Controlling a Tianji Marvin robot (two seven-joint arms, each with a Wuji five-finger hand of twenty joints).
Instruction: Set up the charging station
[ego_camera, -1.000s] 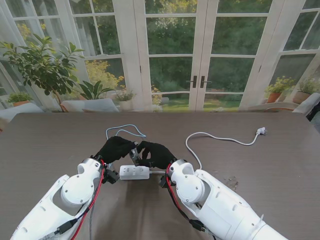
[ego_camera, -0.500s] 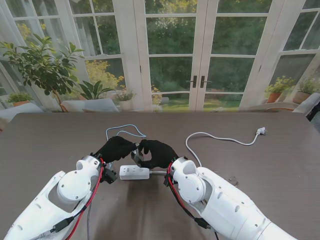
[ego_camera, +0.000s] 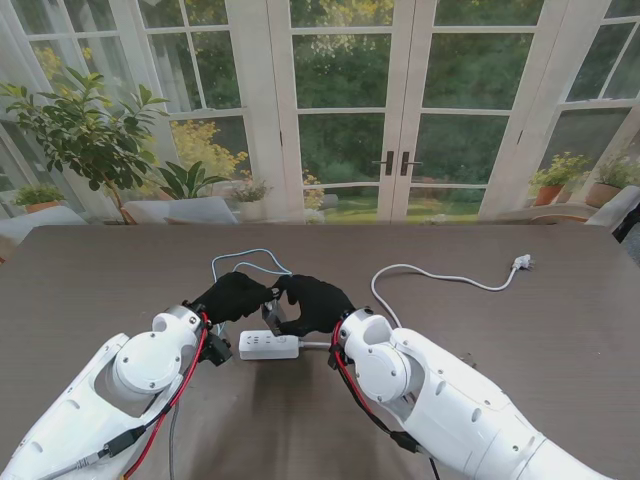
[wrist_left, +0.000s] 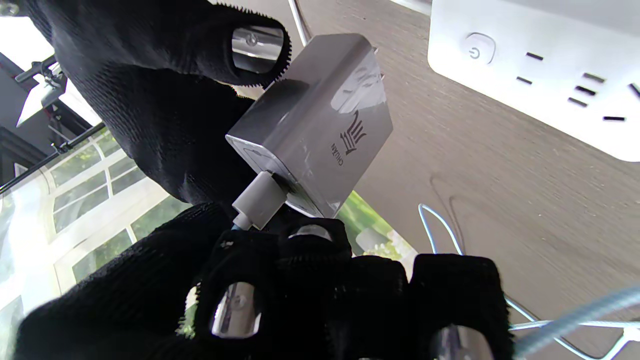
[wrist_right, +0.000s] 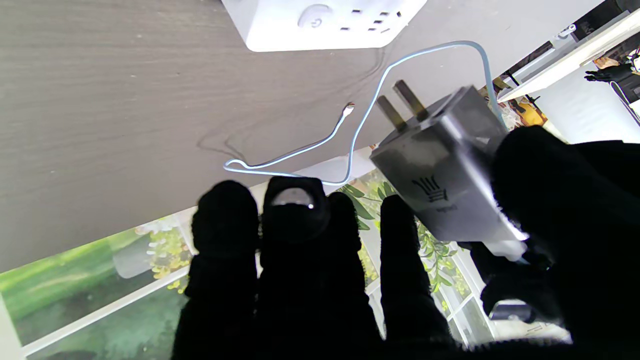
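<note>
We hold the charger (wrist_left: 320, 125) aloft mid-desk, left hand (ego_camera: 232, 296) and right hand (ego_camera: 312, 304) fingers both gripping it. Power strip (ego_camera: 269, 345) lies just toward the near desk edge, long axis left-right; prongs must turn down onto it.

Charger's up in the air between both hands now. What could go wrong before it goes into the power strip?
1. The silver charger is tilted, its prongs not square to the power strip, so it may miss the slots or bend.
2. It is pinched by the fingers of both hands; a slip could drop it.
3. The blue cable trails loose on the table and could snag.
</note>
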